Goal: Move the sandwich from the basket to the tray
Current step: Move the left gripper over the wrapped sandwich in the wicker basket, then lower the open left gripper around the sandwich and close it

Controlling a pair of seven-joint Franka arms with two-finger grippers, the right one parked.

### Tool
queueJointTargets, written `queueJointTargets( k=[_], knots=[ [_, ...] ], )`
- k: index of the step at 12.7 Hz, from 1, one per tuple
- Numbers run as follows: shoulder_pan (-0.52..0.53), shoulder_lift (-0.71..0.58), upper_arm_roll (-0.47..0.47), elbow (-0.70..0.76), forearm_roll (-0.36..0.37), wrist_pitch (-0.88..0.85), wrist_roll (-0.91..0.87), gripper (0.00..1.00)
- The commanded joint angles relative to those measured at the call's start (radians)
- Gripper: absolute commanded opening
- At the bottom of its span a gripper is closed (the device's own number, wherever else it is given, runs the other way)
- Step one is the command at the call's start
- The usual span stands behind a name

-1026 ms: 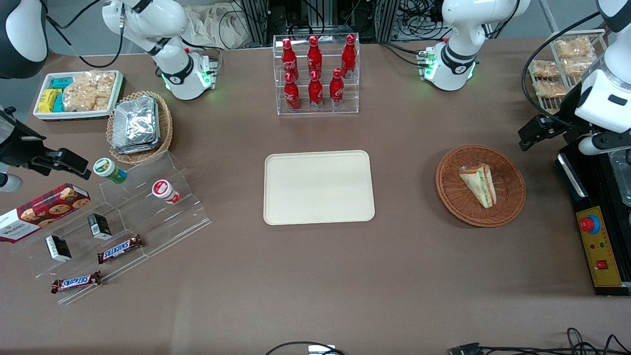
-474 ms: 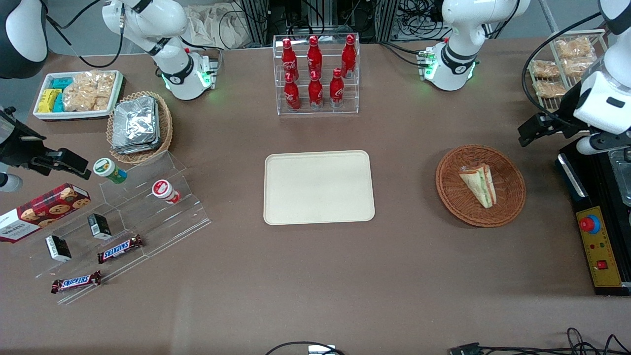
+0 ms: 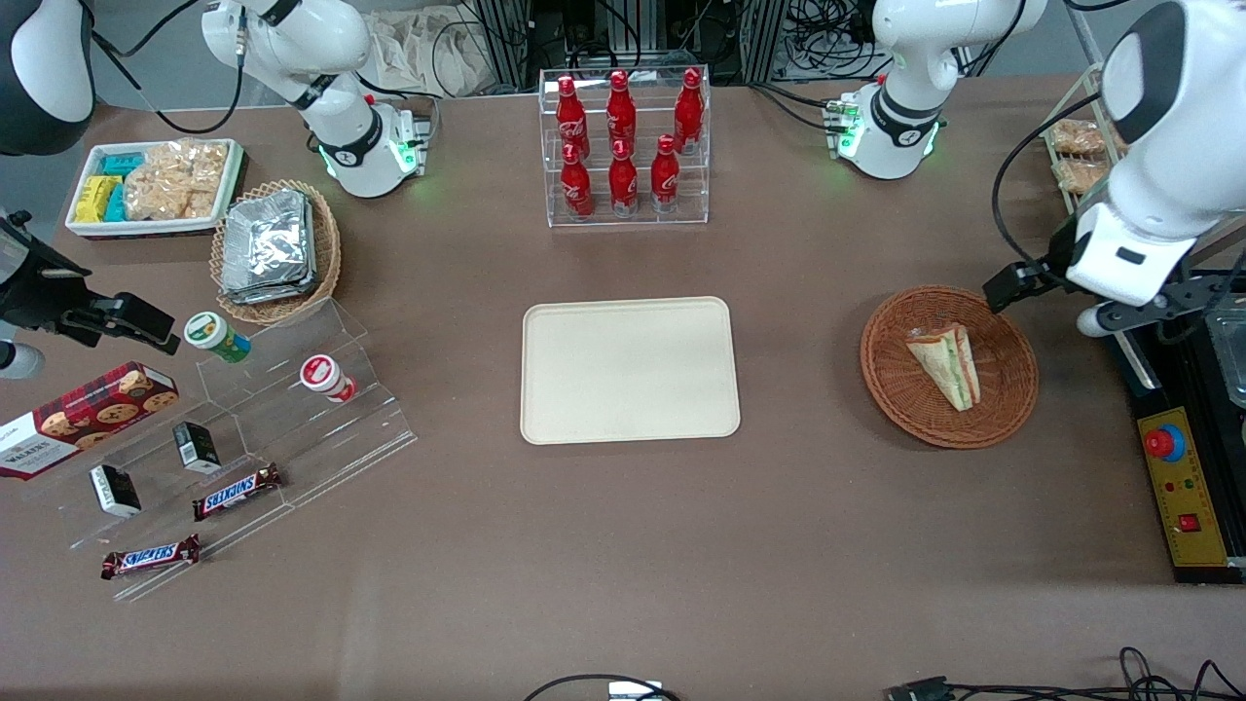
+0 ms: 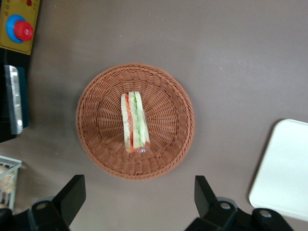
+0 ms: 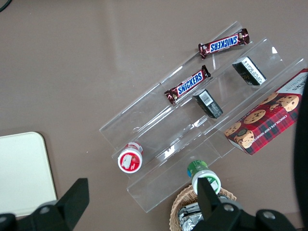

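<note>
The sandwich [image 3: 946, 364], a wrapped white wedge with green and red-orange layers, lies in the round brown wicker basket [image 3: 1003, 409]. Both also show in the left wrist view, the sandwich [image 4: 134, 122] in the middle of the basket [image 4: 101, 144]. The cream tray [image 3: 630, 370] lies flat at the table's middle with nothing on it, and its corner shows in the left wrist view [image 4: 284, 168]. My left gripper [image 4: 138, 185] is open and holds nothing. It hangs high above the table just outside the basket's rim. Its arm's wrist [image 3: 1119, 253] is beside the basket, toward the working arm's end.
A black control box with a red button [image 3: 1164, 443] lies along the working arm's table edge. A wire rack of bagged snacks [image 3: 1076, 156] and a rack of red bottles [image 3: 623, 146] stand farther back. A foil-packet basket [image 3: 273, 248], a white snack tray [image 3: 156, 185] and acrylic shelves [image 3: 243, 428] are at the parked arm's end.
My left arm has swung from over the control box toward the basket. The sandwich, basket and tray have not moved.
</note>
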Motion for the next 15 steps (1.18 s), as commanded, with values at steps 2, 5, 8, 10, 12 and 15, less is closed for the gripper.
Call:
queueJointTargets(
  k=[2,5,8,10,12,15],
  knots=[
    [0.045,-0.043,0.016,-0.283,0.005,0.321,-0.015,1.00],
    [0.076,0.028,0.017,-0.410,0.002,0.568,-0.015,1.00],
    [0.092,0.147,0.017,-0.487,-0.007,0.797,-0.038,1.00],
    [0.090,0.244,0.017,-0.517,-0.007,0.940,-0.058,1.00],
    [0.084,0.314,0.017,-0.515,-0.007,1.000,-0.059,1.00],
    [0.082,0.332,0.017,-0.517,-0.006,1.011,-0.058,0.95]
  ],
)
